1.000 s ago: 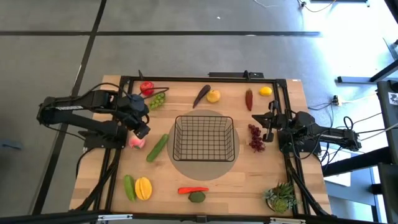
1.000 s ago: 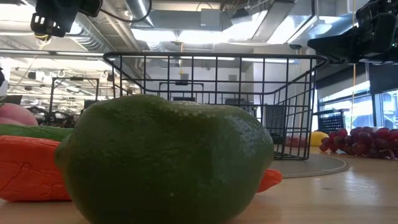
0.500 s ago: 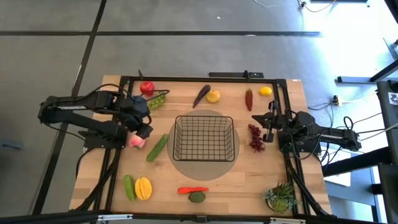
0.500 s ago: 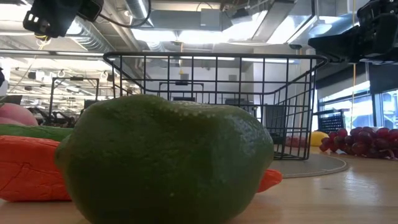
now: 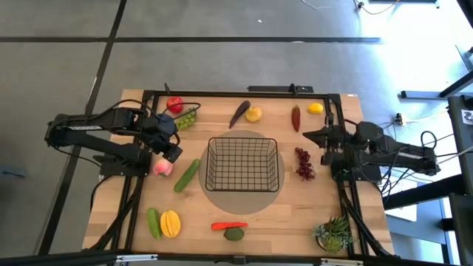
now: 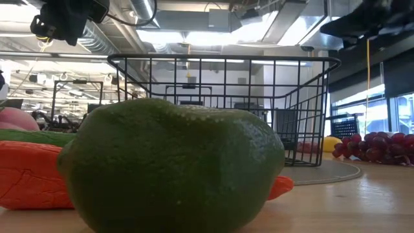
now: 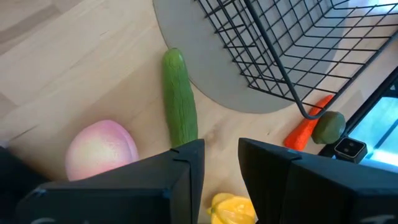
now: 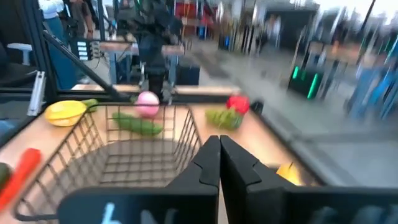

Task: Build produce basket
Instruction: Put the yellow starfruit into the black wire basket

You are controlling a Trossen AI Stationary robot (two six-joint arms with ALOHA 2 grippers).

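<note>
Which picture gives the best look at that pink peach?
The left wrist view: the peach is clear in it, beside the cucumber. From above it is tiny, partly under the left gripper; low view shows an edge; right wrist view, a distant blob.

Two dark, boxy jointed arms trail black cables, each ending in blunt black fingers [image 7: 186, 180].

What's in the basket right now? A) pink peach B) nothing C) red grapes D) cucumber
B: in the high view the basket shows only bare mesh, while the peach and cucumber lie on the table to its left and the red grapes to its right.
</note>
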